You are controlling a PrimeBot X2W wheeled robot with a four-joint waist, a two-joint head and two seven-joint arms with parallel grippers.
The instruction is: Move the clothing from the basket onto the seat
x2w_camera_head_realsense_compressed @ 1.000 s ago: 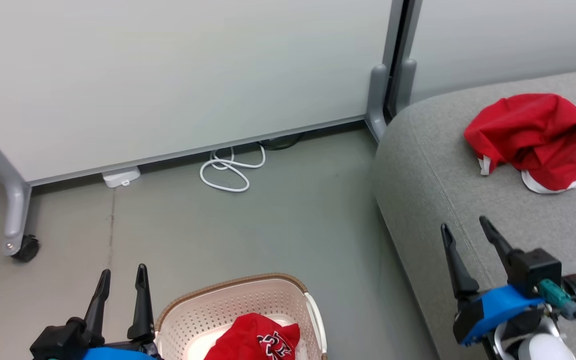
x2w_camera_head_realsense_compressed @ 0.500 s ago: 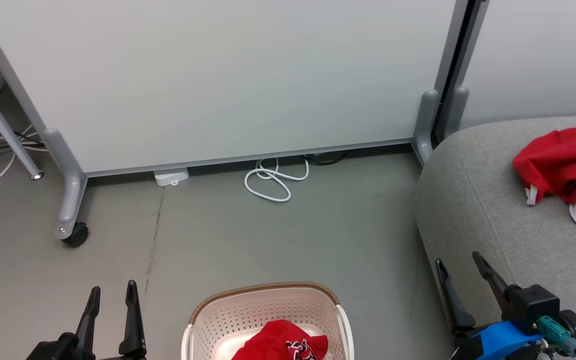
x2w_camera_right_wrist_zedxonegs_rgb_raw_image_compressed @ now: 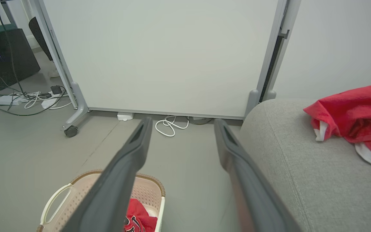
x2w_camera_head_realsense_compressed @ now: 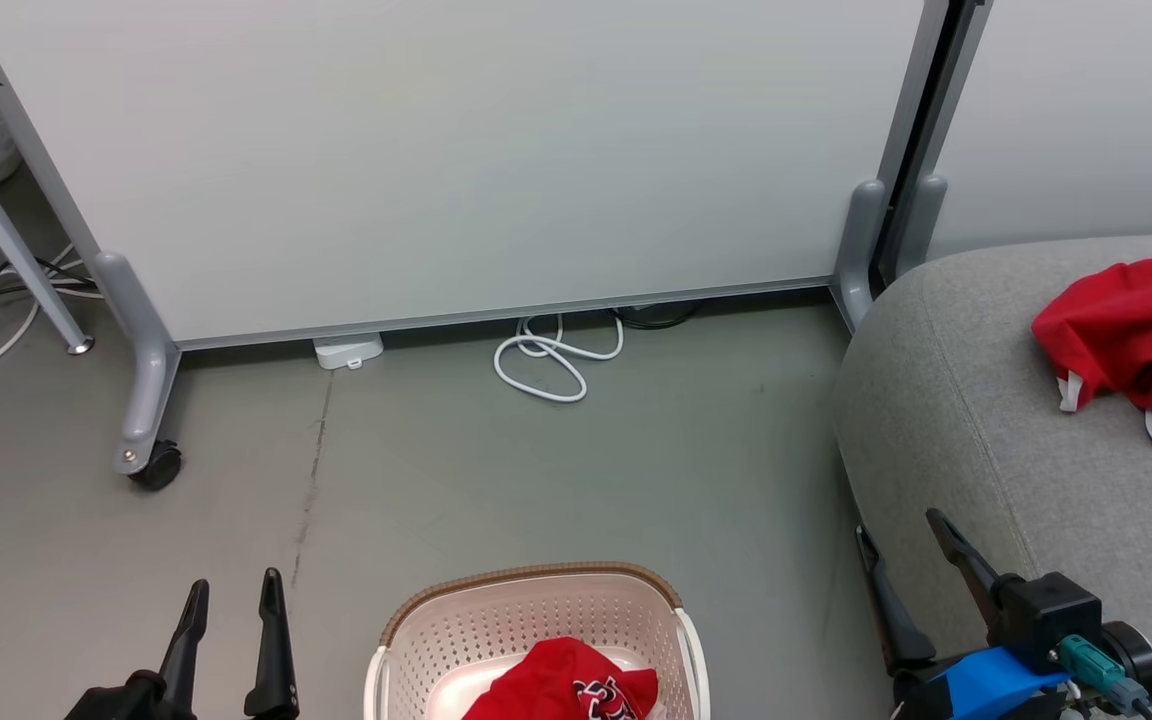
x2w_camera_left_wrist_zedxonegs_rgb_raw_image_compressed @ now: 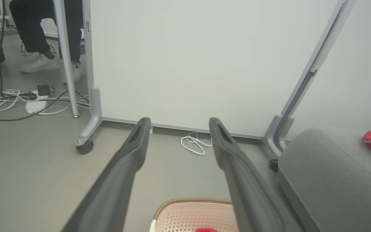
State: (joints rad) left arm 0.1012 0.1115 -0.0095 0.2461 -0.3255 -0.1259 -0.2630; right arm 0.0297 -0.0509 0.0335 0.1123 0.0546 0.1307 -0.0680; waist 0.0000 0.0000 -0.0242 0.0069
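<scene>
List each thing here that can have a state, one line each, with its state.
basket: upright on the floor, one garment inside.
basket garment: crumpled, not yet moved.
seat garment: crumpled, lying on the seat.
left gripper: open, empty.
right gripper: open, empty.
white cable: coiled on the floor.

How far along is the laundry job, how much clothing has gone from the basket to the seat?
Done: about half. One red garment lies crumpled on the grey seat. In hand: nothing. The left claw and right claw are both open and empty, clear of the cloth. Left: the other red garment, lettering showing, sits in the basket.
</scene>
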